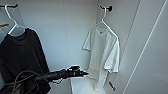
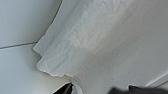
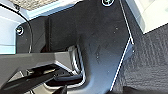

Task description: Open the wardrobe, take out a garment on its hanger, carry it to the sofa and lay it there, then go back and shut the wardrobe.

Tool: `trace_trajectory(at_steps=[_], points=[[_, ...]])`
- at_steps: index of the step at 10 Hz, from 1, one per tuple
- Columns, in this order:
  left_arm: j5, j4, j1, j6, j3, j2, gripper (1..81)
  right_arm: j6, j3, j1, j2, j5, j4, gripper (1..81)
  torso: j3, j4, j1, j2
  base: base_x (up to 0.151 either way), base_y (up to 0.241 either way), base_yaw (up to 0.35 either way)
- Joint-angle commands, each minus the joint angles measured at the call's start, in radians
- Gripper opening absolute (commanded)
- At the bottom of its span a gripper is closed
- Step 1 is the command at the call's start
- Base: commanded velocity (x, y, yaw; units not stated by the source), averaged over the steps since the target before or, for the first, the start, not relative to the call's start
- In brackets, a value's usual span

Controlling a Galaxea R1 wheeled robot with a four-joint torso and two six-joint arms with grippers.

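Head view showed our left gripper [image 1: 83, 73] reaching into the open wardrobe [image 1: 67, 30], its tip just beside the T-shirt's [image 1: 102, 52] lower hem; we could not tell whether its fingers were parted. The T-shirt hung on its hanger [image 1: 106, 22] near the right wall. A black top [image 1: 22, 57] hung at the left.

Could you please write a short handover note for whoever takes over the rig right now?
Left gripper: reaching into the open wardrobe, tip near the lower hem of the white T-shirt; fingers unclear, nothing held.
Right gripper: open.
T-shirt hangs on its white hanger from a hook on the wardrobe's right inner wall; a black top hangs on the left.
Done: wardrobe opened.
Left: take out the T-shirt on its hanger, lay it on the sofa, close the wardrobe.
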Motion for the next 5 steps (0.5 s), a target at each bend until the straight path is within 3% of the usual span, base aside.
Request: trace_trajectory(at_steps=[1, 5], points=[[0.001, -0.009, -0.267, -0.099, -0.058, 0.056, 81.1, 0.001, 0.003, 0.044, 0.005, -0.055, 0.011, 81.1, 0.000, 0.000, 0.000, 0.000, 0.000, 0.000, 0.000], [-0.002, -0.090, -0.393, -0.110, -0.089, 0.111, 81.1, 0.003, -0.001, 0.047, 0.007, -0.050, 0.013, 81.1, 0.000, 0.000, 0.001, 0.000, 0.000, 0.000, 0.000]])
